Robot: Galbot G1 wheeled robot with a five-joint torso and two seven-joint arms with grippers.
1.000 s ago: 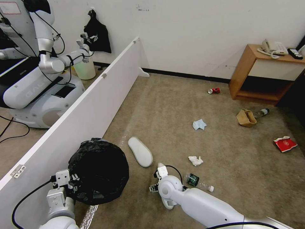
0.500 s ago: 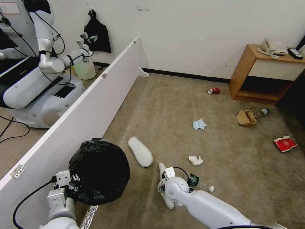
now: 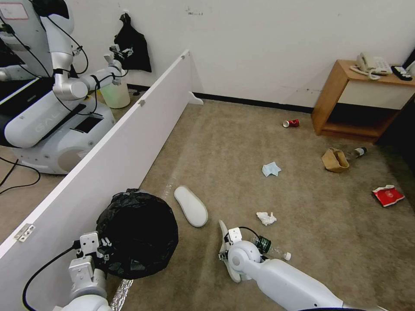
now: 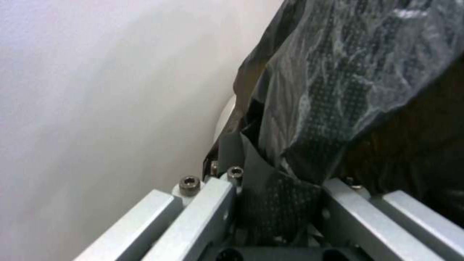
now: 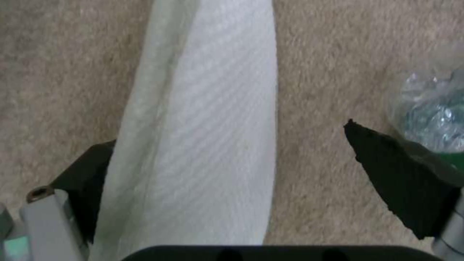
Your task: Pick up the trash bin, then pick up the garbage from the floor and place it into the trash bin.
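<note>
Progress sits at the first item of litter: the trash bin [image 3: 137, 235], black liner folded over its rim, is already carried at about 8 o'clock in the head view, close to the white partition [image 3: 108, 164], with the left gripper [image 4: 278, 203] pinched tight on the liner at the rim. At 6 o'clock the right gripper [image 5: 227, 156] hangs low over a white slipper [image 5: 203, 145], jaws spread wide on either side of it and not yet closed; a clear plastic bottle [image 3: 270, 247] lies just beside it. Nothing can be made out inside the bin, judging by the dark liner. Left on the carpet: a second slipper [image 3: 190, 206] near the bin, white tissue [image 3: 266, 218], light-blue face mask [image 3: 271, 169], brown paper bag [image 3: 334, 160] with another bottle [image 3: 357, 152] at 3 o'clock, red can [image 3: 291, 123] at 2 o'clock, red packet [image 3: 387, 195] at 3 o'clock
</note>
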